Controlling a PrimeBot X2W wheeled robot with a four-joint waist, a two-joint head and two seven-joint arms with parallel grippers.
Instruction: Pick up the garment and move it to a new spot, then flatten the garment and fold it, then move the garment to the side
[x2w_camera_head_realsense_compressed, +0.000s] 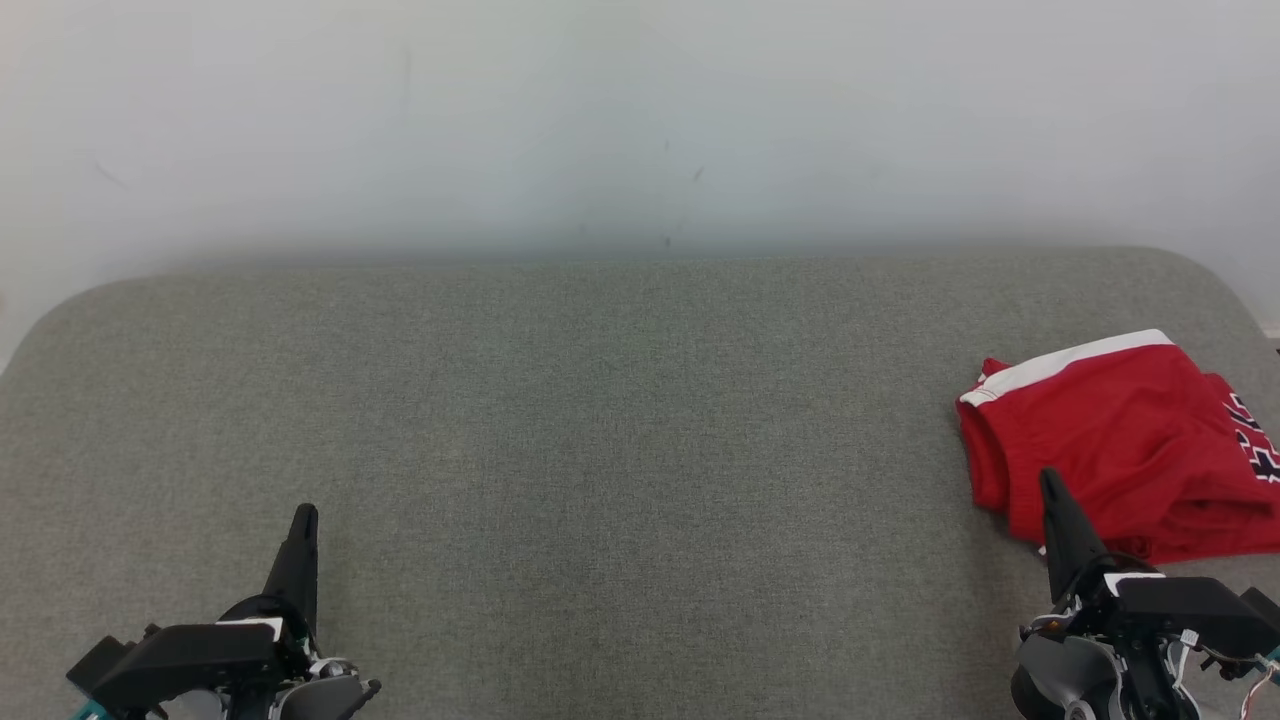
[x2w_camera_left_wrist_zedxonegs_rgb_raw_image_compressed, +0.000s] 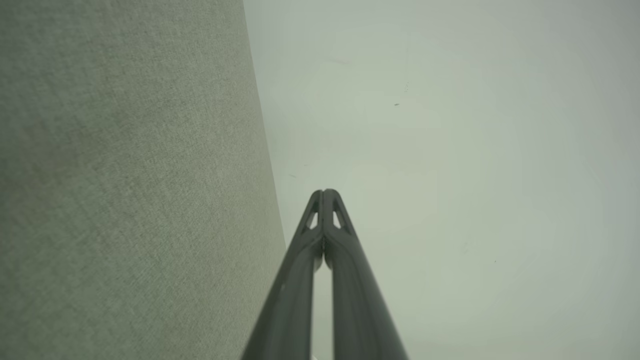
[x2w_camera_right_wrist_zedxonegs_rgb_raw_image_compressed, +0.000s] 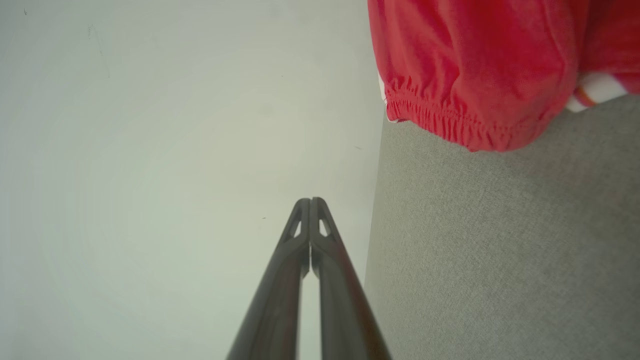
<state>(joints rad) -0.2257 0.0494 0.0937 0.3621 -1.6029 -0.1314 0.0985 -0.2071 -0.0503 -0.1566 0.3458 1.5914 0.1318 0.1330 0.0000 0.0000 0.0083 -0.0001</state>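
Red cloth shorts with white trim (x2w_camera_head_realsense_compressed: 1120, 430) lie, seemingly folded, at the right edge of my grey fabric-covered table (x2w_camera_head_realsense_compressed: 600, 450), just past my right gripper (x2w_camera_head_realsense_compressed: 1049, 480), it and my left gripper (x2w_camera_head_realsense_compressed: 305, 514) both pressed together, empty.

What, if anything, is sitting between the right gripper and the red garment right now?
Nothing visible does. In the head view the right gripper, shut, hangs close by the near edge of the red garment. In the right wrist view, bare grey fabric surface lies between its fingers and the garment's gathered hem.
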